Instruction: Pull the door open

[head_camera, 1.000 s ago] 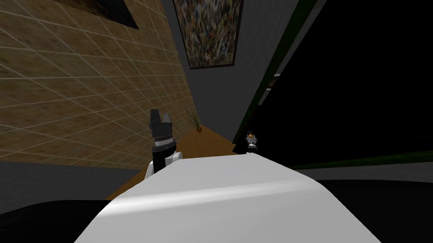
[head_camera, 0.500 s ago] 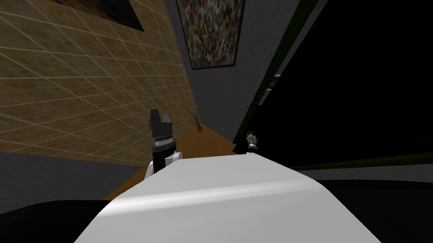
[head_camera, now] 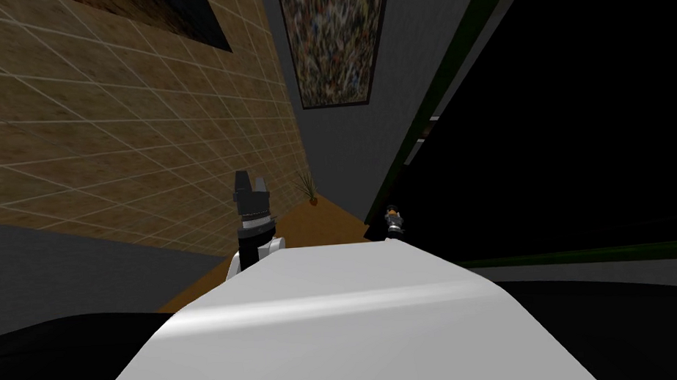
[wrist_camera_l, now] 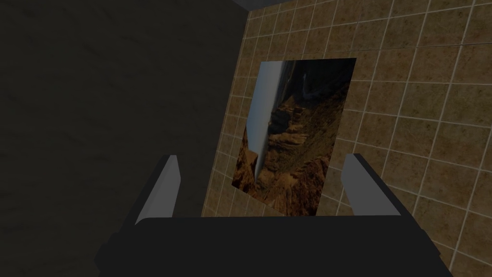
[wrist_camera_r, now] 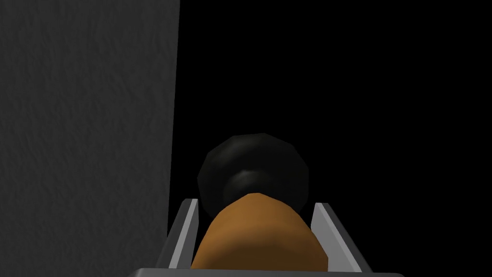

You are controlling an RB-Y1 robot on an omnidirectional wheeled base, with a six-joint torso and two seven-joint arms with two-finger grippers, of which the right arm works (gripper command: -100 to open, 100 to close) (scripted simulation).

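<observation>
While the right hand (wrist_camera_r: 254, 203) is clamped on the orange-brown door handle (wrist_camera_r: 259, 238), its two light grey fingers (wrist_camera_r: 185, 231) press the handle's sides, one on each. Past the handle's rounded end sits a dark round base (wrist_camera_r: 253, 158), and behind that lies a black area (wrist_camera_r: 360, 96). A flat grey wall (wrist_camera_r: 86, 134) runs just beside the handle on one side. Seen from the head, this hand shows small at the tip of the chest, a spot of orange at its end, right at the foot of a dark green strip (head_camera: 441, 82) that slants upward. Whether that strip is the door's edge or its frame, I cannot tell. The left hand (head_camera: 250, 182) stands raised and upright on the other side, well apart from the door handle, and its own fingers stand wide apart. Between the two hands, farther off, a small potted plant (head_camera: 306, 191) stands on the orange-brown floor (head_camera: 324, 225)
</observation>
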